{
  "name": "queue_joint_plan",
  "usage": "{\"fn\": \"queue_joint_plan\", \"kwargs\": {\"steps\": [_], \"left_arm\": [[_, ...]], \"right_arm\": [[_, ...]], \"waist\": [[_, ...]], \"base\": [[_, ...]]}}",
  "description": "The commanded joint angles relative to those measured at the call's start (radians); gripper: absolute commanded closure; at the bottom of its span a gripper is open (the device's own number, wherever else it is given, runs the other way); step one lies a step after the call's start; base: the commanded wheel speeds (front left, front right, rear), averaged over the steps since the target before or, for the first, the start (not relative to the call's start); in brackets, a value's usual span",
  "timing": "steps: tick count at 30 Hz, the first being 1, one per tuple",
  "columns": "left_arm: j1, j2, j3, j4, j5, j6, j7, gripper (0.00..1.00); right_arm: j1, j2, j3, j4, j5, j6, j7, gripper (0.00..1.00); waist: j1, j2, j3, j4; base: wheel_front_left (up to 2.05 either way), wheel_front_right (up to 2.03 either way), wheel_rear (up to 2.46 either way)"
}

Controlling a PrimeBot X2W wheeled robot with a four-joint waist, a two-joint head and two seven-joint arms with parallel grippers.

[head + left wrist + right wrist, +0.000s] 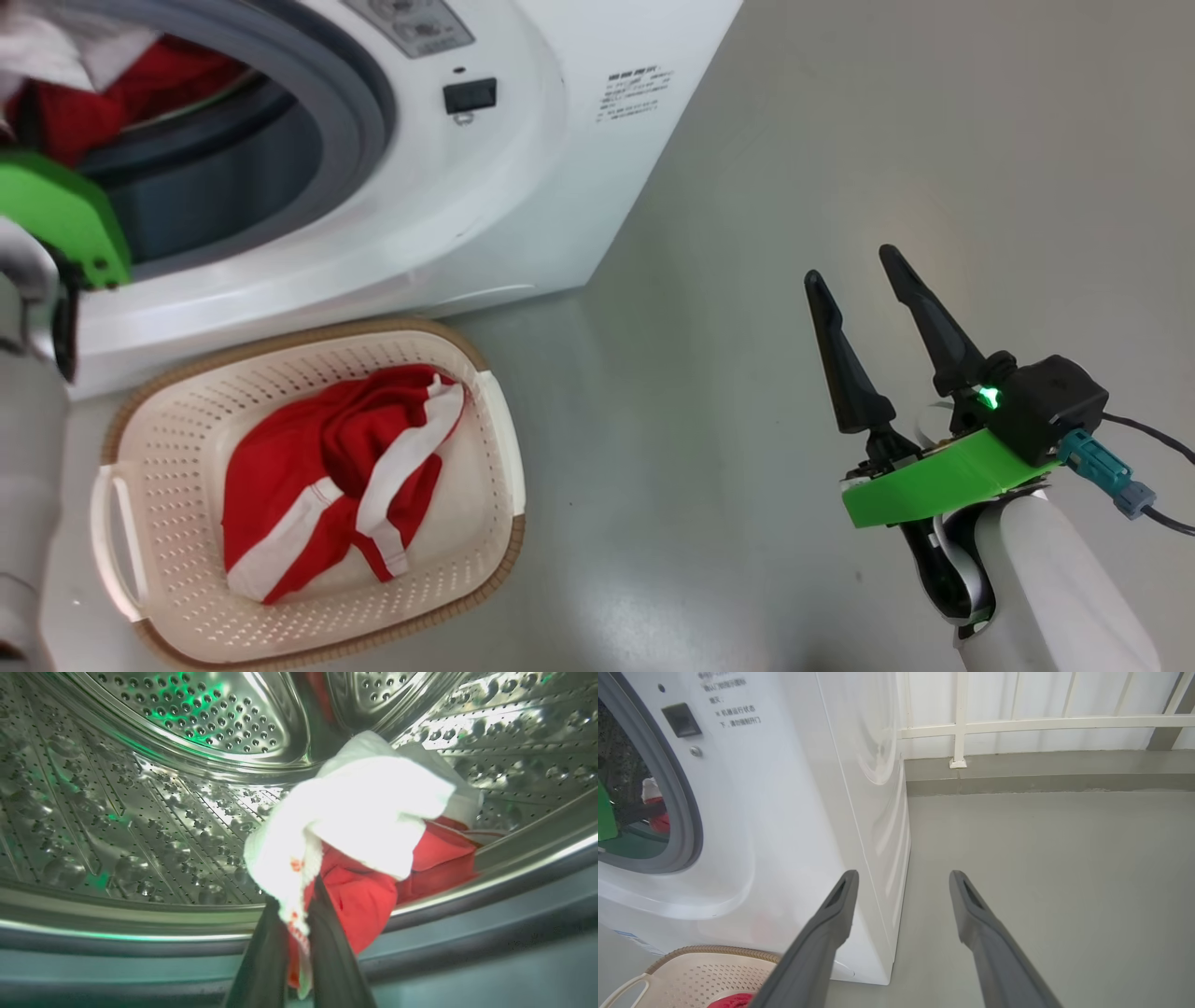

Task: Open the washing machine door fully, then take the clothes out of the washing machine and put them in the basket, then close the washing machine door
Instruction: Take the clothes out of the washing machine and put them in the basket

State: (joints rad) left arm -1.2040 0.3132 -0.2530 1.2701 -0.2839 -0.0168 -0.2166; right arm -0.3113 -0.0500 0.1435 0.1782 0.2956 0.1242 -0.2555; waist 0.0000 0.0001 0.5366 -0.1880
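I count one washing machine (523, 187), one basket (187, 401), and two grippers. Of clothes I can make out three pieces: a white cloth (364, 812) and a red piece (359, 900) bunched together in the steel drum (140, 826), and a single red garment with white stripes (317, 467) lying crumpled in the basket. The basket sits on the grey floor (747, 187) just in front of the machine, below its open mouth and grey rubber ring (364, 103).

On the left, the left arm (28, 448) reaches up and into the mouth of the machine, its green wrist plate (56, 215) at the ring's edge. The left gripper (294, 896) is inside, at the drum's lip, with its two dark fingers pinched together on a fold of the white cloth, the red piece pressed against it. The bundle rests at the drum's front edge.

On the right, the right arm is held well away from the machine, over bare floor. The right gripper (850, 263) points up and slightly leftward, fingers spread wide apart, holding nothing. From its wrist, the machine's side panel and a white railing (1017, 721) lie ahead.
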Motion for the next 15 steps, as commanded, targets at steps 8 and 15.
{"fn": "queue_joint_plan", "kwargs": {"steps": [8,15], "left_arm": [[0.171,0.029,0.091,-0.248,-0.050,0.022,-0.045,1.00],[0.382,0.006,0.175,-0.507,-0.050,0.036,-0.045,1.00]], "right_arm": [[0.020,0.000,0.007,-0.009,0.006,0.007,-0.006,0.00],[0.048,0.000,0.001,0.003,0.003,0.007,-0.006,0.00]], "waist": [[0.0000,-0.0001,-0.088,0.035],[0.0000,-0.0001,-0.165,0.052]], "base": [[0.00,0.00,0.00],[0.00,0.00,0.00]]}}
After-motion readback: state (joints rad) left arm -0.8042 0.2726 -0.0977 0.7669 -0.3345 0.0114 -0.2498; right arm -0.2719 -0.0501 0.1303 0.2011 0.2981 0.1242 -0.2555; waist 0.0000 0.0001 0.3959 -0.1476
